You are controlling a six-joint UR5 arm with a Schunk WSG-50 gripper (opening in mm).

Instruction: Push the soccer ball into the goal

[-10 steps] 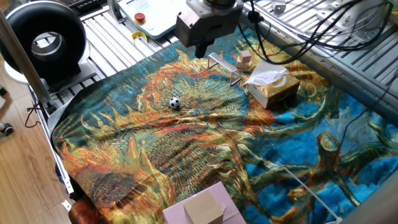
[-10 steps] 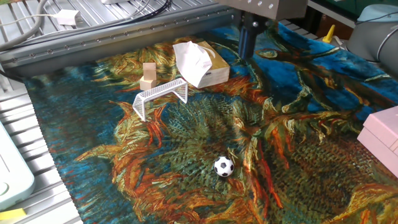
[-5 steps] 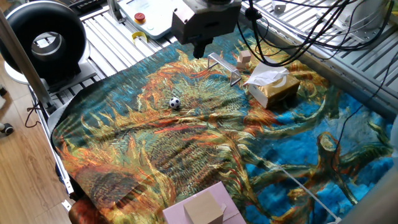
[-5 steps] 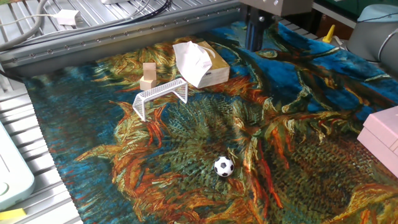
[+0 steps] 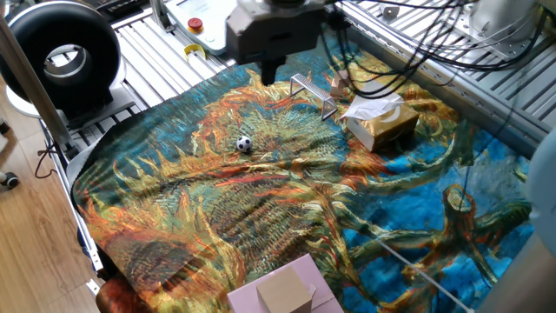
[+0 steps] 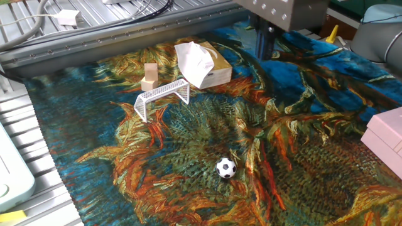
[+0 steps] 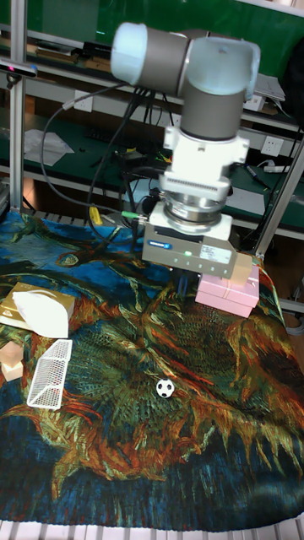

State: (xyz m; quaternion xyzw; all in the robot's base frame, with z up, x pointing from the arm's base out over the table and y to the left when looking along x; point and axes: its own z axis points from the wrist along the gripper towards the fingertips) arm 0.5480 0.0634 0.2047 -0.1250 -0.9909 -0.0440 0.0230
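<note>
The soccer ball is a tiny white ball with black patches and rests on the patterned cloth. The goal, a small silver mesh frame, stands some way from it with open cloth between. My gripper hangs above the cloth, well clear of the ball and touching nothing. Its dark fingers look pressed together as one narrow stick, with nothing held.
A tan tissue box and a small wooden block sit just behind the goal. A pink box stands at the cloth's edge. Cables hang over the metal rails.
The gripper has slid sideways above the cloth, left in one fixed view and right in the other. The ball and the goal have not moved.
</note>
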